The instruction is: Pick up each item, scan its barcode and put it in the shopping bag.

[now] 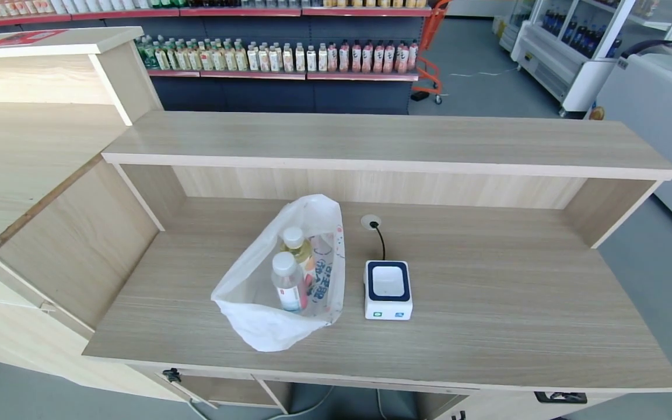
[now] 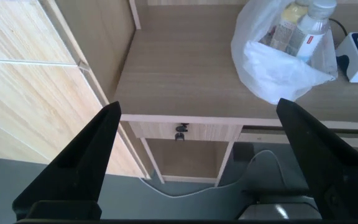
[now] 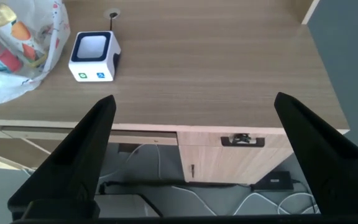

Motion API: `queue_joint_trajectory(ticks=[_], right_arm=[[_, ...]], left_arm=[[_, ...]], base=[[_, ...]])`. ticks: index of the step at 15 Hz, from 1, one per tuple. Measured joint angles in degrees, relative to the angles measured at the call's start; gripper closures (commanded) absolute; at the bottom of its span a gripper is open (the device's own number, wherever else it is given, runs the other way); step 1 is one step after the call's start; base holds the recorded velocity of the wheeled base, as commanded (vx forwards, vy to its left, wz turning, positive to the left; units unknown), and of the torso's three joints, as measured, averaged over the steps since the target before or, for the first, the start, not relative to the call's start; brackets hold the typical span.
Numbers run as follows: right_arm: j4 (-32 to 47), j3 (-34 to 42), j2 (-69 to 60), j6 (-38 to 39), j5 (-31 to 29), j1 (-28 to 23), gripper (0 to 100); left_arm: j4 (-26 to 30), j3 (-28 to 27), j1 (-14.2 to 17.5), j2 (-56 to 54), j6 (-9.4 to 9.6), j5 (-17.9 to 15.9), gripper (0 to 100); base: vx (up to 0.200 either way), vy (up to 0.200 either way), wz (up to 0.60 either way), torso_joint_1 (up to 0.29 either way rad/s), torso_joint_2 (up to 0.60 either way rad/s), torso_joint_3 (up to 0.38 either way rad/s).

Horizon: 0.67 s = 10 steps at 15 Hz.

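Hovering spread and empty short of bag (image 1: 254, 318): left gripper (image 2: 197, 106) nearer, right gripper (image 3: 194, 99) farther. Upright inside bag, two bottles (image 1: 288, 283); just right of bag, scanner (image 1: 388, 289).

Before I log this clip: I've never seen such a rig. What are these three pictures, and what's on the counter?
This is a two-armed robot at a shop counter. The wide picture comes from its head camera, the other two from its wrists; the dark prongs there are gripper fingers. The left gripper and right gripper are open and empty, short of the counter's front edge. On the counter stand a bag holding two bottles and, beside it, a scanner.
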State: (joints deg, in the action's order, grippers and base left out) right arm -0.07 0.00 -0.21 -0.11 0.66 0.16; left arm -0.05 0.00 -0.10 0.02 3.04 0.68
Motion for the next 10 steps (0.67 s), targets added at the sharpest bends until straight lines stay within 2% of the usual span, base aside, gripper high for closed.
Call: queue_joint_trajectory(ticks=[2,3,4,6,10], right_arm=[[0.0,0.0,0.02,0.22,0.0,0.02,0],[0.0,0.0,0.02,0.24,0.0,0.02,0],[0.0,0.0,0.02,0.16,0.0,0.02,0],[0.0,0.0,0.02,0.18,0.0,0.02,0],[0.0,0.0,0.05,0.21,0.02,0.0,0]], left_arm=[[0.0,0.0,0.0,0.0,-0.11,0.0,0],[0.0,0.0,0.0,0.0,-0.96,0.05,0],[0.02,0.0,0.0,0.0,-2.46,0.02,0],[0.05,0.0,0.07,0.0,-3.11,0.0,0],[0.05,0.0,0.0,0.0,-3.3,0.0,0]], base=[[0.0,-0.2,0.0,0.007,0.0,0.007],[0.0,-0.2,0.0,0.002,0.0,0.002],[0.0,0.0,0.0,0.0,0.0,0.0],[0.0,0.0,0.0,0.0,0.0,0.0],[0.2,0.0,0.0,-0.005,0.0,0.0]])
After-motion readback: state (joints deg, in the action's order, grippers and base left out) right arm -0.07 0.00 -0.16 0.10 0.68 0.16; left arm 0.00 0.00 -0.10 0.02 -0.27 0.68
